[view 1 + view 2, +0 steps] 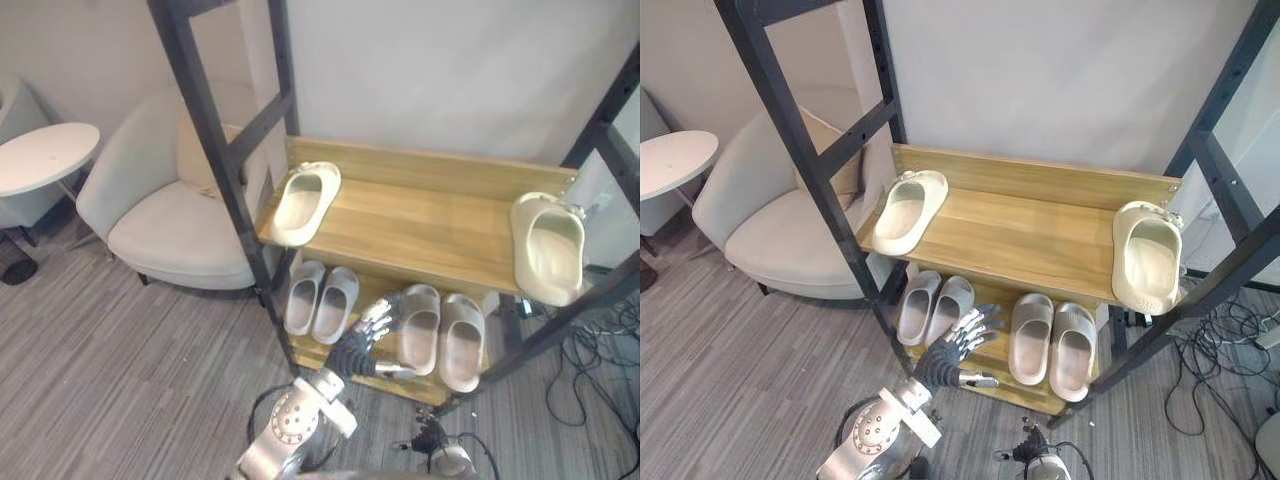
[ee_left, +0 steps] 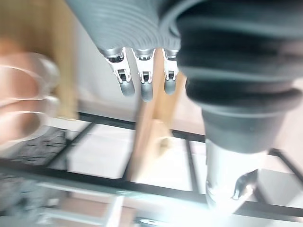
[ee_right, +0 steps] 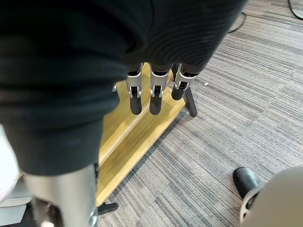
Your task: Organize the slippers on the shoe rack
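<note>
The shoe rack (image 1: pixel 213 130) has a black frame, and its shelves (image 1: pixel 420 225) are honey-coloured wood with straight grain. On the upper shelf, the left slipper (image 1: pixel 300 205) and the right slipper (image 1: pixel 548 250) are both cream. Below, the left pair (image 1: pixel 320 298) is pale grey and the right pair (image 1: pixel 440 330) a warmer taupe. The carpet (image 1: pixel 120 370) is grey with fine streaks. The armchair (image 1: pixel 170 235) is off-white and the round table (image 1: pixel 40 155) white.

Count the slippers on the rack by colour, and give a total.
Cream slippers, upper shelf: 2
Light grey slippers, lower shelf: 2
Taupe slippers, lower shelf: 2
Total: 6
</note>
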{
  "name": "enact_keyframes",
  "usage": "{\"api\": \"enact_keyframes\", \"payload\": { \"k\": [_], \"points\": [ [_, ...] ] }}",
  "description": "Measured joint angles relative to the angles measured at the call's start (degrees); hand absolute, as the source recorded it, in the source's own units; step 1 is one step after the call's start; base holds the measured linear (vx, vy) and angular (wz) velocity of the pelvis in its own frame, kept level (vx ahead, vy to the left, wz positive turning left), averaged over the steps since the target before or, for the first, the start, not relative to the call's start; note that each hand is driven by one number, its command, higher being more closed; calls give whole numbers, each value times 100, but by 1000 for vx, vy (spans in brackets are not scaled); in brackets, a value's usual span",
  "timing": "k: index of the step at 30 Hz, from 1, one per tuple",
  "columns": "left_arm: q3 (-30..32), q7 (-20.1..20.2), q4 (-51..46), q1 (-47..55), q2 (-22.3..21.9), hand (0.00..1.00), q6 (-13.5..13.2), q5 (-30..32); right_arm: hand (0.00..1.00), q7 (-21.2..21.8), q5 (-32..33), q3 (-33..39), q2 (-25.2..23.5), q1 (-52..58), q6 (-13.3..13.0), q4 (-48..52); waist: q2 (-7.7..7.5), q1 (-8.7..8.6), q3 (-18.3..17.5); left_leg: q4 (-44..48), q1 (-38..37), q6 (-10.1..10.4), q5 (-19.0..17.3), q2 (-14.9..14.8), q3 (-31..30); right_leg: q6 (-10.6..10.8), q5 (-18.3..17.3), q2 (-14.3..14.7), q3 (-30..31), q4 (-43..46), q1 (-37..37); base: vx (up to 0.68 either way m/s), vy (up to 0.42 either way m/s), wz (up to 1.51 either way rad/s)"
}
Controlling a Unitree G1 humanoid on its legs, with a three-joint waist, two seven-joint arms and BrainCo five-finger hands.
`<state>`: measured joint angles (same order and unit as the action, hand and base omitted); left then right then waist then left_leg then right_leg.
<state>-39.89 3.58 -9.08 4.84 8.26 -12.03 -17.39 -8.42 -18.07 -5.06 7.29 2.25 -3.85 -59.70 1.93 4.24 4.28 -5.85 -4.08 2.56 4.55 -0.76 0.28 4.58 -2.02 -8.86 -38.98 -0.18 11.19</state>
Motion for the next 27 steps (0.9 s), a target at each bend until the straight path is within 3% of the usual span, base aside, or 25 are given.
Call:
{"api": "enact_keyframes", "payload": {
  "k": [6, 13, 20, 27],
  "points": [
    [-14, -233, -514, -332, -67, 0, -121, -195, 0, 15, 1, -41, 30, 3, 4, -5, -1, 1, -13, 0, -203, -3, -35, -25, 137, -11, -14, -5, 167, 48, 113, -7, -9, -12],
    [275, -633, -667, -636, -134, 0, -166, 30, 0, 69, 7, -80, 65, 16, 5, -3, 17, -15, -113, -7, -236, 42, -107, -79, 243, -22, -121, -2, 309, 129, 66, -42, -14, -10],
    [1356, -1121, -641, -1138, -105, 0, -207, 498, 0, 124, 10, -77, 83, 20, 36, 30, 20, -59, -137, -17, -217, 65, -120, -141, 400, -52, -79, 64, 475, 74, -34, 2, -22, -12],
    [2507, -1471, 294, -1904, 148, 0, -213, 788, 0, 225, 9, -72, 76, 19, 116, 155, -22, -101, -141, -2, -198, 76, -112, -184, 505, -108, 37, 171, 577, -80, -111, 42, -27, -10]
  ]
}}
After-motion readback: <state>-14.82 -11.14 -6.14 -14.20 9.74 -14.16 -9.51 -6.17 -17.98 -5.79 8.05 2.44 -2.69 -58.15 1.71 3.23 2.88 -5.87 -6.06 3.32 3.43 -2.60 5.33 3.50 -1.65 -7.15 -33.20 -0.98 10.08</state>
